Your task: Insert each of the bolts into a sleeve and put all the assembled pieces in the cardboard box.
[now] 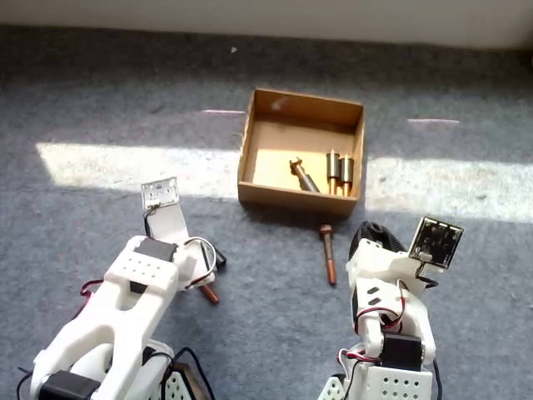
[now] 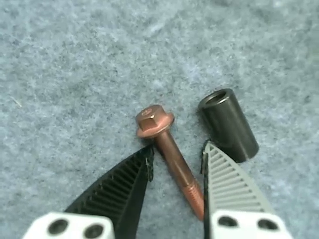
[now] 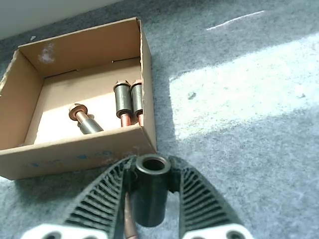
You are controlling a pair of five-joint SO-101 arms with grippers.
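Observation:
My left gripper (image 2: pixel 177 154) is open low over the carpet, its fingers on either side of a copper bolt (image 2: pixel 167 149) lying flat. A black sleeve (image 2: pixel 228 124) lies right beside that bolt. In the high view this gripper (image 1: pixel 210 279) sits at the lower left with the bolt (image 1: pixel 209 292) under it. My right gripper (image 3: pixel 149 167) is shut on another black sleeve (image 3: pixel 149 191), held just in front of the cardboard box (image 3: pixel 75 154). A second loose bolt (image 1: pixel 328 254) lies between the two grippers. Three assembled pieces (image 1: pixel 337 171) lie in the box (image 1: pixel 298 200).
Grey carpet covers the floor, with a bright sunlit band (image 1: pixel 108 162) running across it behind both arms. A pale wall edge (image 1: pixel 266 12) lines the far side. Open carpet lies left and right of the box.

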